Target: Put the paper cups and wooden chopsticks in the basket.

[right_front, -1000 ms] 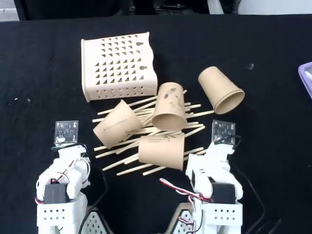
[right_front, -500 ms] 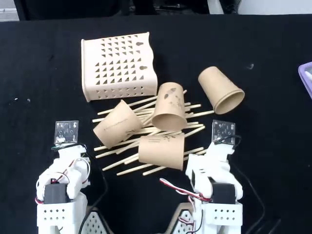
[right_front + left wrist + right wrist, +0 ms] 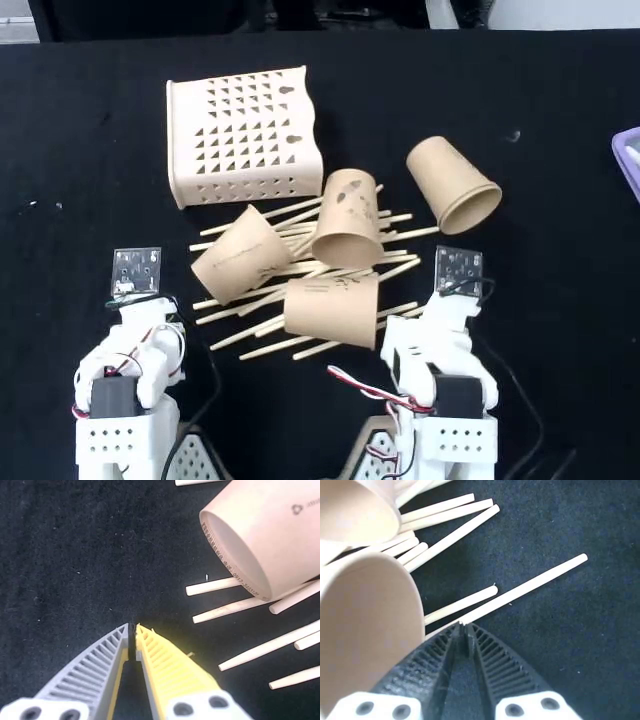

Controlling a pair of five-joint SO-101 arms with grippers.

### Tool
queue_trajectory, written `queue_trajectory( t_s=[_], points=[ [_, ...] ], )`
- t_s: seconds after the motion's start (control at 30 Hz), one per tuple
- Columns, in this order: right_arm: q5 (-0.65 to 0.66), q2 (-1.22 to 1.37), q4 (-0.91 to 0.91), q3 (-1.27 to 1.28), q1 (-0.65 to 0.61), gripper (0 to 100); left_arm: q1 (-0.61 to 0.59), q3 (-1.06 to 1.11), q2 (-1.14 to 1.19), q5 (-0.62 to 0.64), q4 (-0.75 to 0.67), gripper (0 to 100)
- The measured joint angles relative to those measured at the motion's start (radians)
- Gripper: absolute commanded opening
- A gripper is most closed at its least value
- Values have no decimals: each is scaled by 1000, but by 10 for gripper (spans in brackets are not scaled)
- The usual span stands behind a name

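high view: the pale basket [image 3: 245,135] lies tipped on its side toward the back of the black counter [image 3: 90,150]. just in front of it the wooden chopsticks [image 3: 300,268] are scattered in a loose heap. three paper cups lie on their sides on top of them: the left cup [image 3: 238,254], the middle cup [image 3: 347,220] and the front cup [image 3: 332,310]. a fourth cup [image 3: 453,184] lies apart to the right on bare counter. a purple object [image 3: 628,158] shows at the right edge. both arms sit folded at the near edge, the left arm [image 3: 130,350] near the left cup and the right arm [image 3: 440,340] just beside the front cup.

left wrist view: the left jaws are closed tip to tip with nothing between them. they are over bare counter, near the left cup's closed bottom and a few chopstick ends.

right wrist view: the right jaws are likewise closed and empty. their tips are just beside one chopstick, with the front cup alongside.
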Motion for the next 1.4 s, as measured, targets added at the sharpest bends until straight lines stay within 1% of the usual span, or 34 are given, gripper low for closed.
queue_trajectory(
  t_s=[0.37,0.43,0.53,0.63,0.7,0.83,0.87,0.93,1.0,1.07,1.1,1.17,1.2,1.27,1.33,1.4],
  points=[
    [-3,0,0,0,0,12,5,0,0,0,0,30],
    [-3,0,0,0,0,12,-20,0,0,-2,0,30],
    [-3,0,0,-2,0,12,-106,0,0,-2,-26,30],
    [-3,0,-38,-17,0,12,-229,-52,0,-2,-87,30],
    [-3,0,-71,-68,28,12,-319,-115,0,-3,-123,30],
    [2,0,-135,-242,160,12,-499,-252,0,-3,-169,30],
    [21,0,-157,-288,198,12,-540,-279,-3,-3,-180,30],
    [86,0,-204,-361,281,12,-615,-325,-6,-3,-207,30],
    [184,0,-252,-402,350,12,-666,-351,-8,-3,-244,30],
    [304,0,-298,-425,394,12,-672,-362,-8,-3,-299,51],
    [364,0,-313,-436,402,12,-666,-362,-8,-3,-325,86],
    [466,0,-327,-465,413,14,-621,-362,-5,-2,-371,170],
    [502,0,-331,-485,416,21,-585,-368,-2,-3,-384,191],
    [535,0,-336,-548,416,74,-494,-404,0,-3,-390,174],
    [540,0,-348,-637,410,123,-396,-445,3,-3,-391,166],
    [531,0,-362,-744,370,134,-292,-493,52,-3,-394,166]
  ],
)
